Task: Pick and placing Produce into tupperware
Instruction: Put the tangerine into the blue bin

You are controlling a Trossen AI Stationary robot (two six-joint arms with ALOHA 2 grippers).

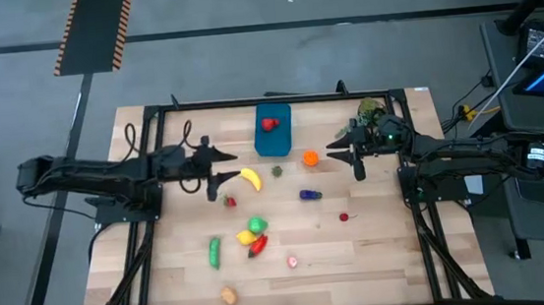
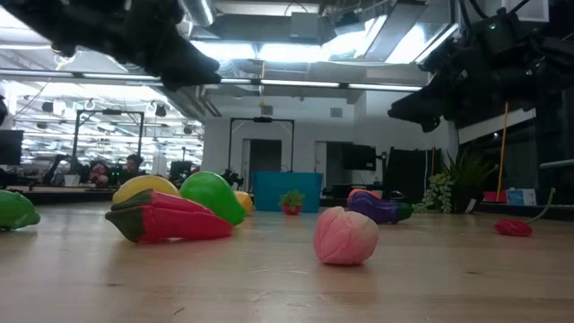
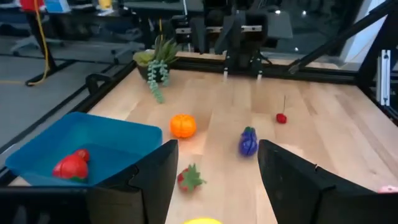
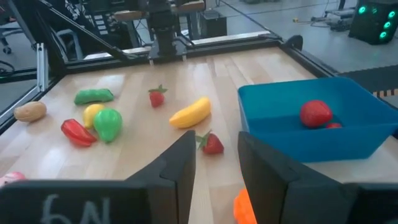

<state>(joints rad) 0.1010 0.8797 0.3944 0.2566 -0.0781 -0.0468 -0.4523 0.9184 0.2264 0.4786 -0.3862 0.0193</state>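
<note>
The teal-blue tupperware (image 1: 272,133) stands at the table's far middle with a red toy (image 1: 270,125) in it. Produce lies loose on the wood: a banana (image 1: 251,179), an orange (image 1: 310,156), an eggplant (image 1: 309,195), a strawberry (image 3: 189,178), a green pepper (image 1: 257,224), a red pepper (image 1: 257,245) and a cucumber (image 1: 215,252). My left gripper (image 1: 222,172) hovers open, left of the banana and the tub. My right gripper (image 1: 344,162) hovers open with a narrower gap, right of the orange. Neither has anything between its fingers.
A leafy plant sprig (image 1: 372,109) sits at the far right corner behind my right gripper. A small red fruit (image 1: 344,217), a pink piece (image 1: 293,262) and a brown potato (image 1: 228,296) lie toward the near edge. A black frame (image 1: 277,100) borders the table.
</note>
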